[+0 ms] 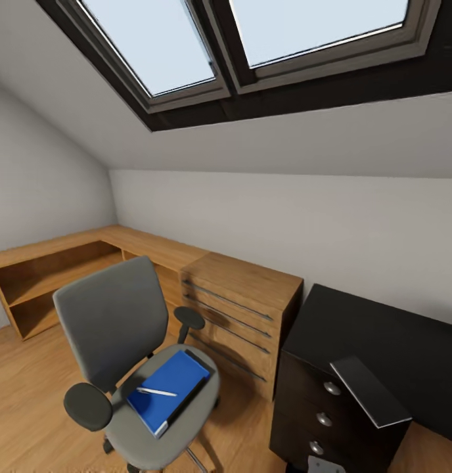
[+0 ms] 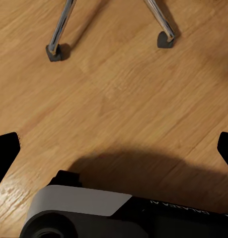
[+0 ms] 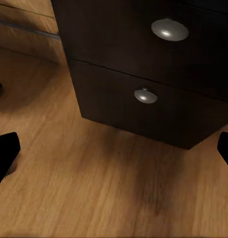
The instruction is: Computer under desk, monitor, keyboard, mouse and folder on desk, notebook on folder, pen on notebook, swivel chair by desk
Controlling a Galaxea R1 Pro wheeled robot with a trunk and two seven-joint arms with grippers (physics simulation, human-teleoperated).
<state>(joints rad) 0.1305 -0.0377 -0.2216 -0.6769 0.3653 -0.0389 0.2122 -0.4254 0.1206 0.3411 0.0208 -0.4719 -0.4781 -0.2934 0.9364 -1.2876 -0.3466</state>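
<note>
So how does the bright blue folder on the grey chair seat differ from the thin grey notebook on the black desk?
The bright blue folder is vivid blue and looks thicker, with white page edges showing; the thin grey notebook is dull grey and slim. The folder lies on the grey swivel chair seat with a slim white pen on it; the notebook sits on the glossy black desk by the front edge, nothing on it. Both lie flat and closed.

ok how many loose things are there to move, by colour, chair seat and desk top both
Blue: 1, the folder on the swivel chair seat
White: 1, the pen lying on the folder
Grey: 1, the notebook at the desk top's front corner, over the drawers
Total: 3
</note>
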